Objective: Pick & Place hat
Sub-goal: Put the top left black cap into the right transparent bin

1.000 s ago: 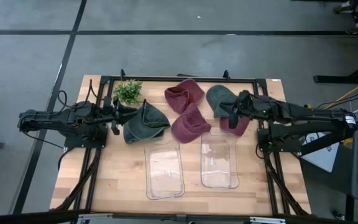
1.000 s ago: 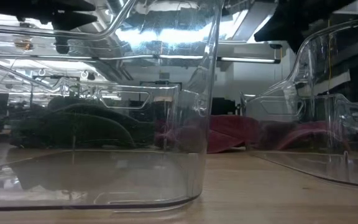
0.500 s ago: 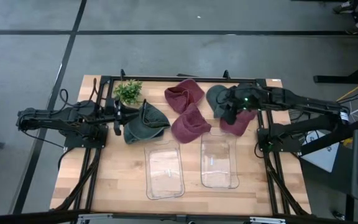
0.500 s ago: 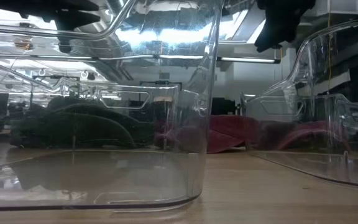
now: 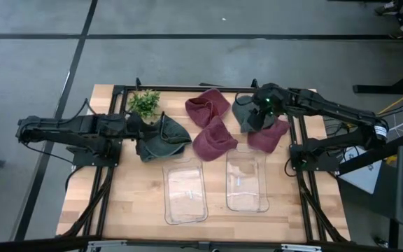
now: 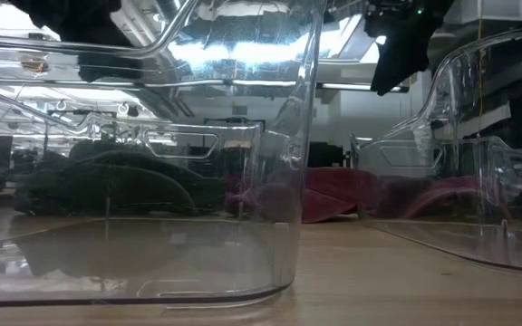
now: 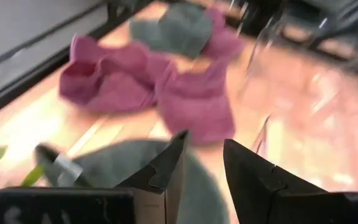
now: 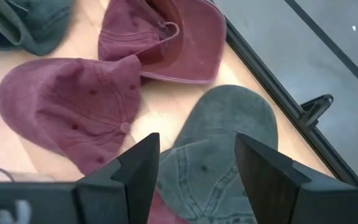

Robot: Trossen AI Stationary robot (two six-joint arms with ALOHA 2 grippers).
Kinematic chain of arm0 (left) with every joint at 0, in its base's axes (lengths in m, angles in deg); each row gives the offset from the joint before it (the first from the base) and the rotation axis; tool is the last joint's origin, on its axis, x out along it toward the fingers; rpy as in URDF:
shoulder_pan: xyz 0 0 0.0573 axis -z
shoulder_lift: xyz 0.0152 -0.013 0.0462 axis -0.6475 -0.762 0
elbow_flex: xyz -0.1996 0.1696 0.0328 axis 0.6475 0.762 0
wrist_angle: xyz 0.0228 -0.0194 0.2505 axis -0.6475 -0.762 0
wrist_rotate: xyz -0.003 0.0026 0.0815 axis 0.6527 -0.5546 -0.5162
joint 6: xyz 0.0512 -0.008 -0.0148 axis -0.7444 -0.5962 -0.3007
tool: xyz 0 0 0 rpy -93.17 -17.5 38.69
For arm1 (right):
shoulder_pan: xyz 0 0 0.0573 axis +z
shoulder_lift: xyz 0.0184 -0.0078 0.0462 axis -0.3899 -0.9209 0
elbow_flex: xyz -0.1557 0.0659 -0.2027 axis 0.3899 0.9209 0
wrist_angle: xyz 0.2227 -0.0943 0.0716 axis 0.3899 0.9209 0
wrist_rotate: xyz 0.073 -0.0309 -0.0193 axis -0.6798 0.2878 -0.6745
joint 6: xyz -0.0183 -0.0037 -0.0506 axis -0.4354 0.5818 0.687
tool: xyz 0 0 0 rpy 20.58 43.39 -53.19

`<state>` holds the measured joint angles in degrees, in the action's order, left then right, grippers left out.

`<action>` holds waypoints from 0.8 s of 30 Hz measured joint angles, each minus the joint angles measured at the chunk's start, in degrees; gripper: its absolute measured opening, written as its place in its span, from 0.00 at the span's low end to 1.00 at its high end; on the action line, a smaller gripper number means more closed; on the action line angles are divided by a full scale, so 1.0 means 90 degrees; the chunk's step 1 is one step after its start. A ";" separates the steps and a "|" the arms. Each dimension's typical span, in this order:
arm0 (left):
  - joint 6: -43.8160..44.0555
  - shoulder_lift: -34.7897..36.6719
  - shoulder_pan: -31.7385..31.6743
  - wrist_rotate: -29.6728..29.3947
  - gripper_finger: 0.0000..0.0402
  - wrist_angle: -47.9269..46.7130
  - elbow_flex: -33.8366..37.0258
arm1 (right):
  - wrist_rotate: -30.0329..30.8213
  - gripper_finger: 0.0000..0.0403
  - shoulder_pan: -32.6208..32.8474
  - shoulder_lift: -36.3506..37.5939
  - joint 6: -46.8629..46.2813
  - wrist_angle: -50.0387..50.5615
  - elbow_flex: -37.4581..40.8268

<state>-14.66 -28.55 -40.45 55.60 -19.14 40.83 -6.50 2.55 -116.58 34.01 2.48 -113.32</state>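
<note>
Caps first — I count five on the wooden table [image 5: 117, 203]: two green and three maroon. One green cap [image 5: 164, 138] lies on my left side, just beside the small green plant [image 5: 144, 103]. The other green cap [image 5: 245, 112] sits at the far right, partly lying over a maroon cap [image 5: 268, 136]. Between them are an upturned maroon cap [image 5: 207, 106] and, nearer the bins, a rounded maroon cap [image 5: 214, 140].

Two clear plastic bins stand side by side at the near half of the table, the left bin [image 5: 185, 190] and the right bin [image 5: 246, 179], neither touching a cap.

My right gripper [image 5: 262, 119] hangs over the right-hand green cap with its fingers [image 8: 138, 168] half open and nothing between them — the cap shows in the gap below. My left gripper [image 5: 137, 128] is in the air above the left green cap, fingers [image 7: 166, 171] partly apart; they do not pinch the fabric.

A black frame [image 5: 208, 88] runs around the far edge, close behind the caps.
</note>
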 joint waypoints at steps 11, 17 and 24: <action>0.2458 -0.1275 -0.0035 -0.1809 0.28 -0.2085 -0.0990 | -0.0002 0.52 -0.0015 -0.0074 -0.0191 -0.0163 0.0000; 0.3229 -0.2126 -0.0267 -0.1229 0.28 -0.2189 -0.0985 | -0.0001 0.52 -0.0015 -0.0074 -0.0113 -0.0548 0.0000; 0.3578 -0.2590 -0.0707 -0.0194 0.28 -0.3376 -0.1039 | -0.0004 0.52 -0.0013 -0.0071 -0.0019 -0.0641 0.0000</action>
<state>17.53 -51.86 -46.82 53.86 -49.52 31.48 -6.54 2.43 -117.22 33.83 -3.29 -113.32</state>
